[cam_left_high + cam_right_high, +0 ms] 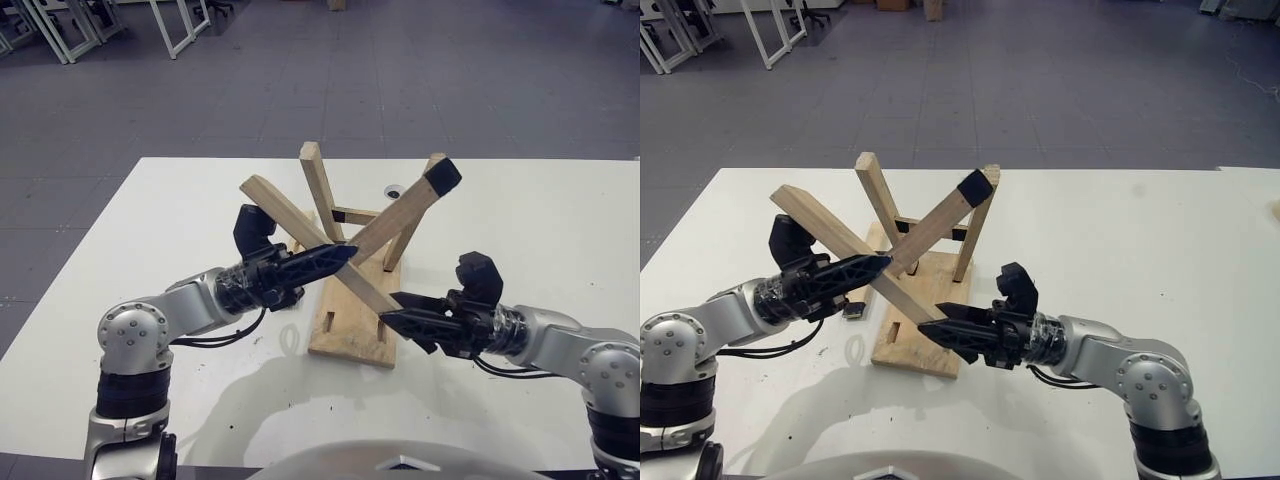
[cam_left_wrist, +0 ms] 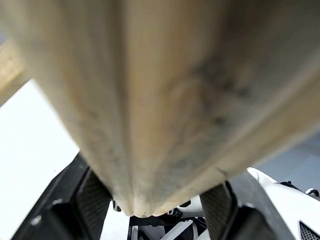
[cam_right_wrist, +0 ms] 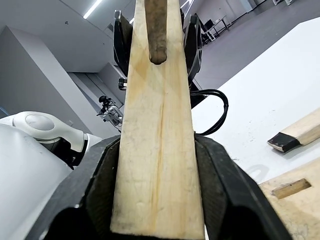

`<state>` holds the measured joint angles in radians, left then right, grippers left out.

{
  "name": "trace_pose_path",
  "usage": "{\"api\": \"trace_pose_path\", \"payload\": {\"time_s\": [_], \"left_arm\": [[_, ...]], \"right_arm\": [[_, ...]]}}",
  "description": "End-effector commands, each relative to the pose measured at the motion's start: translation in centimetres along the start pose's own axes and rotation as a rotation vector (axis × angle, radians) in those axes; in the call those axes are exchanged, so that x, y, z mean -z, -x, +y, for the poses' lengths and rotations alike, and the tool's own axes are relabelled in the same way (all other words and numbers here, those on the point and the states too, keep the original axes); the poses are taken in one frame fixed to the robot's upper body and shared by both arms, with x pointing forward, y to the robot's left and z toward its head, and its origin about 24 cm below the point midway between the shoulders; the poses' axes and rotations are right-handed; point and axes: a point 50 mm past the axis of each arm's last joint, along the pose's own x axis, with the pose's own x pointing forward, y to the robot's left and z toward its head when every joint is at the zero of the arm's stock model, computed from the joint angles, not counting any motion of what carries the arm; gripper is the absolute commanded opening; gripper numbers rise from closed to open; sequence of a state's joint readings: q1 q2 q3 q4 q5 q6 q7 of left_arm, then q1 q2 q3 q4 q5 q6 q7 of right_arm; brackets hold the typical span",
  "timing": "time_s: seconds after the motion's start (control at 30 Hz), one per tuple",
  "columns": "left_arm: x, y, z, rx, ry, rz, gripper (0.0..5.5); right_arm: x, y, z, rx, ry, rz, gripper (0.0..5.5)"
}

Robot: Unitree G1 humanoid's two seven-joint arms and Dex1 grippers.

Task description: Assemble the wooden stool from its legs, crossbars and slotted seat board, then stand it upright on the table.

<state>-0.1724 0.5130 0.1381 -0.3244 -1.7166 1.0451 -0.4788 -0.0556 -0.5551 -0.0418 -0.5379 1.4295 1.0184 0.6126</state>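
left gripper (image 1: 340, 255) pinching mid-part of long pale wooden leg (image 1: 272, 203) | right gripper (image 1: 390, 307) clamped on same leg's lower end | flat slotted wooden seat board (image 1: 345, 340) just below both grippers, on white table (image 1: 540, 230) | black-tipped wooden crossbar (image 1: 420, 195) beyond them

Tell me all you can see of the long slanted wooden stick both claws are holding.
The leg is a long, square-edged bar of pale bare wood with faint dark smudges. It slants from high on the robot's left down to the right gripper, its end in the air above the seat board. The left gripper clamps its middle, the right gripper its lower end. A black-tipped crossbar is joined into it midway.
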Motion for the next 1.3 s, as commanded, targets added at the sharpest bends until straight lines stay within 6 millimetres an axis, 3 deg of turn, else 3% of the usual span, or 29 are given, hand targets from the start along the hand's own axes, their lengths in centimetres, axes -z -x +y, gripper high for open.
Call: {"api": "trace_pose_path", "payload": {"time_s": [0.03, 0.1, 0.17, 0.23, 0.33, 0.4, 0.53, 0.7, 0.9, 1.07, 1.13, 1.2, 1.3], "left_arm": [[-1.5, 0.9, 0.2, -0.005, -0.040, -0.112, 2.17], [-2.1, 1.4, 0.6, -0.042, -0.066, -0.152, 2.06], [-3.0, 2.6, 0.7, -0.086, -0.105, -0.206, 2.06], [-3.5, 3.6, 0.5, -0.134, -0.149, -0.230, 2.06], [-3.8, 4.3, 0.5, -0.202, -0.249, -0.203, 2.06], [-3.7, 4.3, 0.4, -0.194, -0.315, -0.159, 2.06], [-2.8, 4.6, 1.0, -0.210, -0.388, -0.040, 2.06], [-2.6, 5.5, 2.1, -0.254, -0.457, 0.048, 2.06], [-2.4, 5.1, 2.7, -0.246, -0.505, 0.087, 2.06], [-1.7, 4.7, 2.6, -0.220, -0.524, 0.131, 2.06], [-1.3, 4.7, 2.4, -0.209, -0.531, 0.167, 2.06], [-0.8, 4.6, 2.4, -0.206, -0.548, 0.205, 2.06], [0.3, 3.7, 2.9, -0.200, -0.585, 0.245, 2.06]], "right_arm": [[-1.9, 1.1, 0.7, 0.042, 0.021, -0.092, 2.69], [-3.0, 2.3, 1.5, 0.077, 0.045, -0.146, 3.17], [-3.7, 4.3, 2.1, 0.158, 0.057, -0.181, 3.22], [-3.1, 5.3, 1.2, 0.331, 0.070, -0.138, 3.22], [0.9, 4.5, -2.7, 0.751, 0.142, 0.106, 3.22], [3.1, 2.5, -3.6, 0.852, 0.254, 0.260, 3.22], [4.7, -0.2, -3.7, 0.841, 0.374, 0.351, 3.22], [5.1, -0.3, -4.6, 0.860, 0.422, 0.410, 3.22], [6.3, 1.7, -5.3, 0.896, 0.427, 0.523, 3.22], [6.1, 3.7, -5.6, 0.927, 0.442, 0.583, 3.22], [6.1, 5.5, -5.6, 0.935, 0.457, 0.657, 3.22], [5.3, 6.7, -6.0, 0.950, 0.489, 0.688, 3.22], [4.2, 6.6, -6.4, 0.936, 0.523, 0.668, 3.22]]}}
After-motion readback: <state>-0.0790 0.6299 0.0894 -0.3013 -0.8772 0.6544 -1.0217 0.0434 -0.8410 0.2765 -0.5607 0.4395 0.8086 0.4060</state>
